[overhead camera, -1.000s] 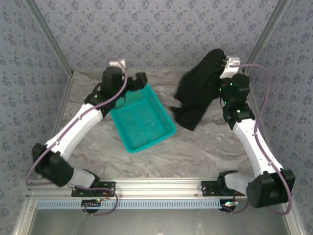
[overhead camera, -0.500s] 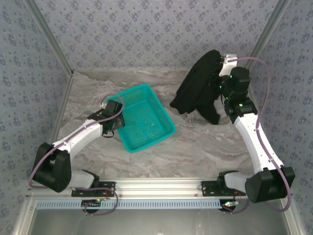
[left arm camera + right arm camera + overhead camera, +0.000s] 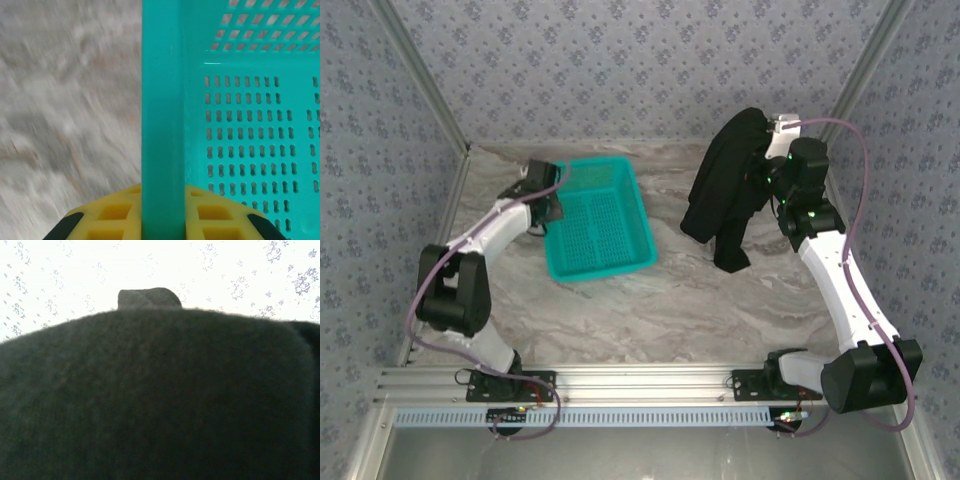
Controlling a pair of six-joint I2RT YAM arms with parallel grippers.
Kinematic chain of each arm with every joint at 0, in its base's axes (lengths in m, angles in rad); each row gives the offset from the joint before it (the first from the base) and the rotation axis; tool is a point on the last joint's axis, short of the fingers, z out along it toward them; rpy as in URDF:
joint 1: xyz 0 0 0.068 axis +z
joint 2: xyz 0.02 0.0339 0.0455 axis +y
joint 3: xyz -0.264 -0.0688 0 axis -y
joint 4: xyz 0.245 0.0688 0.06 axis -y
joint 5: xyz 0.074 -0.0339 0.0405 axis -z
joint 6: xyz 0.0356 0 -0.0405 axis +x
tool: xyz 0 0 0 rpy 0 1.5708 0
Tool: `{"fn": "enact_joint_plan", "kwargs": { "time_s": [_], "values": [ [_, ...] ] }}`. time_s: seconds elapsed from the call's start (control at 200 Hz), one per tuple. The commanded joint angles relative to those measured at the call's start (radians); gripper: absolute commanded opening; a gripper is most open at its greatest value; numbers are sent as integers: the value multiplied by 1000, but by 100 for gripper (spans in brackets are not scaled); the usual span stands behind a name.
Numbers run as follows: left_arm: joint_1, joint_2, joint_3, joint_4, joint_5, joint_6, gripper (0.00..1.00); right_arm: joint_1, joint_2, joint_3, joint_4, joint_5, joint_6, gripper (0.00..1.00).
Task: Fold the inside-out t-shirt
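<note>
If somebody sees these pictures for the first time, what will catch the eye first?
The black t-shirt hangs bunched from the right claw, over the far right of the marble table. Next comes the bright teal basket at the far left, its rim pinched by the left claw.

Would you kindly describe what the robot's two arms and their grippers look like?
Both the left arm and the right arm have white links between bulky black joints, and a thin purple cable loops along each. Small green lights glow on the right arm. The left gripper has yellow, grid-ribbed fingers with black corners.
</note>
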State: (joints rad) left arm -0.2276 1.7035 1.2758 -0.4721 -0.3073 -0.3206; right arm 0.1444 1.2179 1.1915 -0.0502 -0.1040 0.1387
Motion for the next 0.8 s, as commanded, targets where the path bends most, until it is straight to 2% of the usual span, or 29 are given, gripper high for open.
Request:
{"fn": "enact_joint_plan", "kwargs": {
  "time_s": [0.0,0.18,0.25,0.34,0.4,0.45,0.53,0.62,0.709,0.799],
  "values": [
    [118,124,167,-43,-79,247,12,5,-10,16,40,-27,15,0],
    [299,310,427,-134,54,362,15,3,-14,13,13,-16,-7,0],
    [368,354,498,-141,108,309,15,5,-17,11,9,-14,-9,0],
    [444,411,590,-198,139,156,11,10,-14,10,15,-11,-3,0],
    [462,416,592,-198,148,97,10,16,-9,10,19,-2,-4,0],
    [462,400,548,-133,155,93,10,19,0,10,13,-1,-4,0],
    [466,403,538,-76,164,148,11,25,13,10,1,-3,-11,0],
    [495,456,624,-135,161,205,13,31,20,23,-19,-3,-25,0],
    [528,518,711,-185,122,246,18,30,18,27,-25,3,-36,0],
    [549,576,792,-237,82,255,32,31,17,23,-22,6,-39,0]
  ]
}}
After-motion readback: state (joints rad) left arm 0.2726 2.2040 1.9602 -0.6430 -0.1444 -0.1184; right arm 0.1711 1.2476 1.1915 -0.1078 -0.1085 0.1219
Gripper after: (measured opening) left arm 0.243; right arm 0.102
